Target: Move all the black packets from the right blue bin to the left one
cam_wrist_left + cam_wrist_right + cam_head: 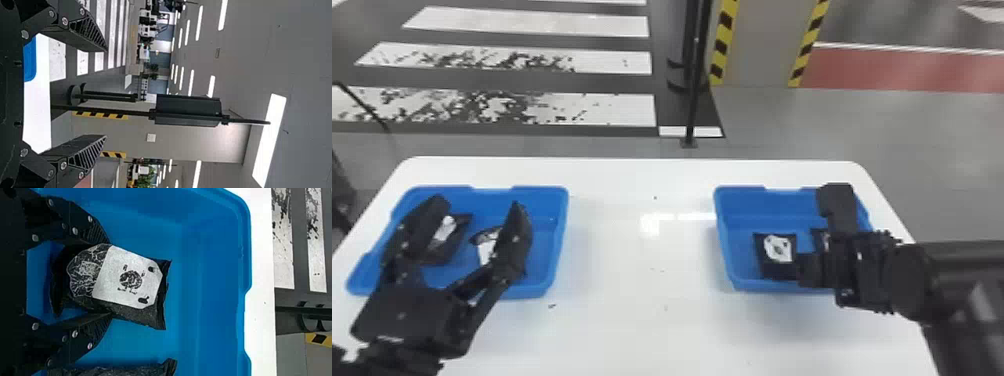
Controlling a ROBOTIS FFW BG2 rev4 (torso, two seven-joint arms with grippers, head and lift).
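Note:
My left gripper (476, 204) is open over the left blue bin (552, 250); black packets (446, 229) with white labels lie in that bin behind its fingers. In the left wrist view the left gripper (105, 94) has nothing between its fingers. My right gripper (810, 270) is low over the right blue bin (739, 212), beside a flat black packet (778, 252); another packet (821, 239) is partly covered by the gripper. In the right wrist view the right gripper (109, 278) is open, a labelled packet (129, 280) showing between and beyond its fingers, with a second packet (113, 371) at the side.
Both bins stand on a white table (642, 280), with bare tabletop between them. Beyond the table's far edge are a black post (693, 100) on the floor and a column (762, 45) edged in yellow and black stripes.

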